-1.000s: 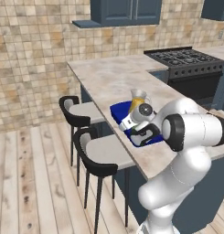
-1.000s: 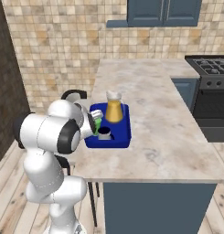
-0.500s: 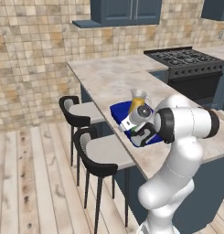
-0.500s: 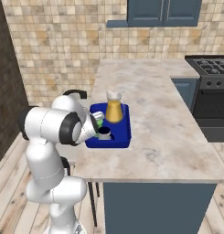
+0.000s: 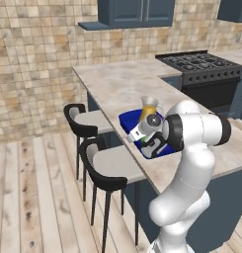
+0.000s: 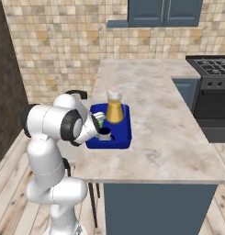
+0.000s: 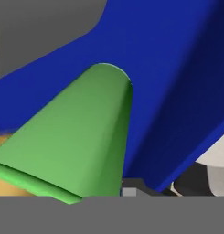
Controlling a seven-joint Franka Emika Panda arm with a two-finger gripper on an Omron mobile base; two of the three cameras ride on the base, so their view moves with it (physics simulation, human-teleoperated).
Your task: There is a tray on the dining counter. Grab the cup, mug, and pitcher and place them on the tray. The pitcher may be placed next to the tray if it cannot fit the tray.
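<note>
The deep-blue tray (image 6: 125, 137) lies on the dining counter (image 6: 150, 96) near its stool-side edge. On it stands the glass pitcher (image 6: 115, 108) with its orange lower part, at the far side. The white mug (image 6: 104, 134) sits at the near left corner. The green cup (image 7: 77, 137) is very close in the hand view, its base down on the tray floor (image 7: 177, 82) and its rim at my fingertips. My gripper (image 6: 98, 120) reaches in from the tray's left edge and is shut on the cup (image 6: 101, 122). The fingers themselves are hidden.
Two black-and-grey bar stools (image 5: 100, 160) stand along the counter's side below the tray. A black stove (image 5: 201, 66) is at the far right, with blue wall cabinets (image 5: 135, 12) above. The counter stretches bare beyond the tray (image 5: 127, 121).
The arm's elbow and upper links have swung a little. The hand stays at the tray's edge with the cup. Pitcher and mug have not moved.
</note>
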